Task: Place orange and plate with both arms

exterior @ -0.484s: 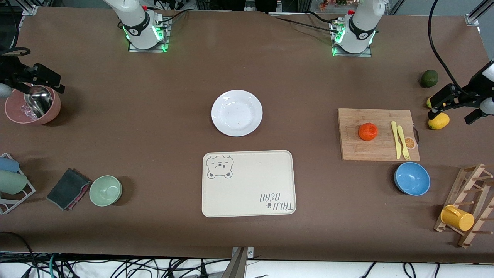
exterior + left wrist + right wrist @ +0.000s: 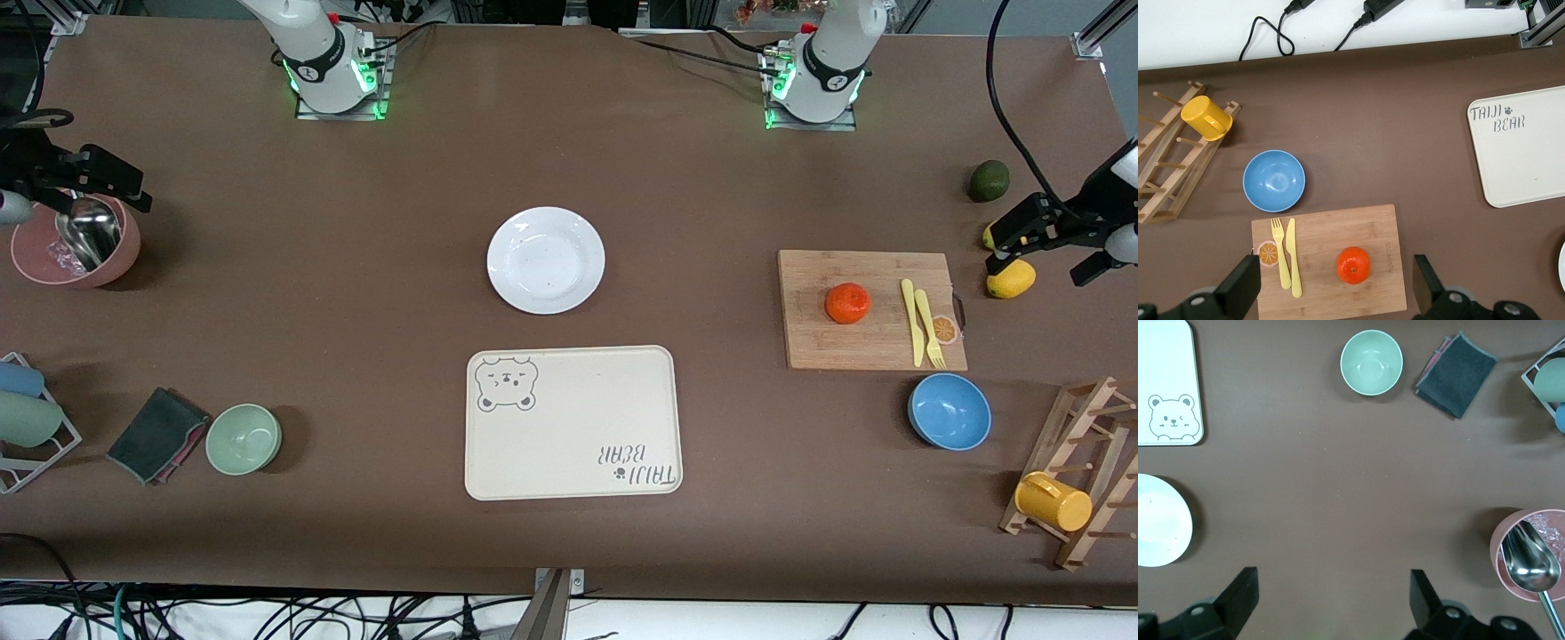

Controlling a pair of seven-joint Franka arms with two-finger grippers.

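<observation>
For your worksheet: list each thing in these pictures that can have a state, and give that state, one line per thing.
orange: whole, resting on the cutting board
plate: empty, flat on the table
bear-printed tray: empty
blue bowl: upright, empty
green bowl: upright, empty
pink bowl: holds a metal scoop
yellow mug: hung on the wooden rack
left gripper: open, empty
right gripper: open, empty
</observation>
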